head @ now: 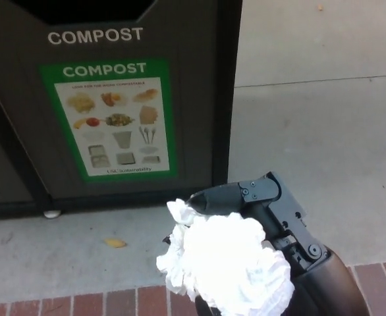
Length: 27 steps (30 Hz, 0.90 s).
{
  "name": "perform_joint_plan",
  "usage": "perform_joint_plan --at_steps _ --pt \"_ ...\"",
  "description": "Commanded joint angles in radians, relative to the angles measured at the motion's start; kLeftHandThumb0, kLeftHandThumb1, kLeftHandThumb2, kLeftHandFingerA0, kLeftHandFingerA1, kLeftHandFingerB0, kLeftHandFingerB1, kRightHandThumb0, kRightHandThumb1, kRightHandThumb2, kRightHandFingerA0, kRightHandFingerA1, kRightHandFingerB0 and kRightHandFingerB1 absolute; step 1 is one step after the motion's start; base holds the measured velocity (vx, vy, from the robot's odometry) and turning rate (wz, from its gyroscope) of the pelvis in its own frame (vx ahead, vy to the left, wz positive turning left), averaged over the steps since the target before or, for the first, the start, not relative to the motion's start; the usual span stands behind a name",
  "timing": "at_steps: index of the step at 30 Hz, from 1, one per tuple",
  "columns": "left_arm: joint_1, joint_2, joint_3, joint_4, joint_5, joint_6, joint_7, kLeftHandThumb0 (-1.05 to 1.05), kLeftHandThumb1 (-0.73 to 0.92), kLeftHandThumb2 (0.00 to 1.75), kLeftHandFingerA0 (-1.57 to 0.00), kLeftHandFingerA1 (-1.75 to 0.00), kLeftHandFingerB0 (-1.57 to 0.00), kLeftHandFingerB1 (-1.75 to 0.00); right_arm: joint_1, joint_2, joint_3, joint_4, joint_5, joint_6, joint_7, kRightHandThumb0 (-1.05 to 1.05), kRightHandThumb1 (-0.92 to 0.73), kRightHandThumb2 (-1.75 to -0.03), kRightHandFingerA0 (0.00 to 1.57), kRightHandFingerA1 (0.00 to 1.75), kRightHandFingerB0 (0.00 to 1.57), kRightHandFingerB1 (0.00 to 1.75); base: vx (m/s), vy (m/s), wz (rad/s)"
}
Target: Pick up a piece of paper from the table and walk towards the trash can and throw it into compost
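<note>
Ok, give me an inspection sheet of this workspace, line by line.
Surface: grey concrete, brick edge at the bottom.
Job's things: crumpled white paper in the right hand; compost bin ahead, opening at the top edge.
Clutter: a yellow leaf on the concrete.
Hands: right shut on the paper; left not in view.
Cables: nothing seen.
Surroundings: another bin panel at left.

White crumpled paper [226, 266], black hand [259, 204], green-labelled dark bin [199, 99]
</note>
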Motion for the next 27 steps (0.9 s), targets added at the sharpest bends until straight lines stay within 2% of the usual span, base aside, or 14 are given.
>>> perform_joint_plan --at_steps 1,8,9,14,15,18,20,21,23,27 --pt "0.0 0.005 0.007 0.007 -0.002 -0.057 0.011 0.06 0.66 0.86 -0.99 -0.7 -0.94 -0.69 0.008 0.067 0.034 0.009 -0.027 0.018 -0.001 -0.1 -0.42 -1.43 1.06 1.55 0.98 1.4 0.2 0.001 0.02" --pt "0.017 -0.007 0.011 -0.025 -0.012 -0.051 0.004 0.06 0.63 0.88 -0.98 -0.71 -0.95 -0.71 0.005 0.076 0.038 0.007 -0.026 0.04 0.001 -0.1 -0.44 -1.41 1.06 1.56 0.98 1.4 0.26 0.183 0.02" --pt "0.015 -0.008 0.012 -0.021 -0.012 -0.05 0.005 0.05 0.63 0.84 -0.99 -0.71 -0.95 -0.7 0.003 0.077 0.039 0.009 -0.027 0.041 0.002 -0.11 -0.46 -1.35 1.08 1.55 0.99 1.4 0.23 0.379 0.09" --pt "0.042 -0.015 0.011 -0.045 -0.009 -0.043 0.011 0.05 0.65 0.85 -0.99 -0.73 -0.95 -0.71 0.022 0.074 0.052 0.008 -0.025 0.041 0.004 -0.12 -0.46 -1.36 1.09 1.54 0.99 1.38 0.21 0.147 0.12" --pt "0.038 -0.017 0.014 -0.025 -0.015 -0.052 0.006 0.04 0.66 0.76 -0.98 -0.72 -0.94 -0.69 0.022 0.074 0.051 0.012 -0.019 0.035 0.01 -0.11 -0.45 -1.39 1.08 1.55 0.98 1.38 0.2 0.064 0.12" --pt "0.015 -0.017 0.018 0.012 -0.022 -0.054 0.0 0.05 0.66 0.77 -0.99 -0.71 -0.94 -0.69 0.012 0.078 0.043 0.019 -0.018 0.032 0.015 -0.11 -0.44 -1.42 1.08 1.56 0.98 1.38 0.22 -0.029 0.19" --pt "0.002 -0.014 0.015 0.033 -0.017 -0.061 0.005 0.05 0.67 0.75 -0.99 -0.71 -0.9 -0.68 0.012 0.077 0.04 0.02 -0.031 0.033 0.014 -0.15 -0.47 -1.37 1.09 1.54 0.99 1.38 0.21 -0.065 0.29" --pt "0.007 -0.015 0.016 0.026 -0.02 -0.065 0.002 0.05 0.64 0.82 -0.97 -0.71 -0.93 -0.7 0.016 0.076 0.041 0.021 -0.039 0.03 0.013 -0.11 -0.49 -1.34 1.07 1.53 0.99 1.39 0.1 -0.073 0.35" --pt "0.023 -0.017 0.016 0.003 -0.021 -0.064 -0.005 0.06 0.65 0.84 -0.98 -0.71 -0.93 -0.68 0.023 0.077 0.045 0.018 -0.034 0.031 0.013 -0.13 -0.46 -1.37 1.09 1.55 0.98 1.38 0.3 -0.105 0.03" --pt "0.027 -0.017 0.014 0.005 -0.019 -0.067 -0.01 0.05 0.65 0.79 -0.99 -0.71 -0.95 -0.7 0.027 0.077 0.045 0.012 -0.016 0.036 0.017 -0.12 -0.45 -1.38 1.08 1.56 0.98 1.39 0.26 -0.14 -0.07"
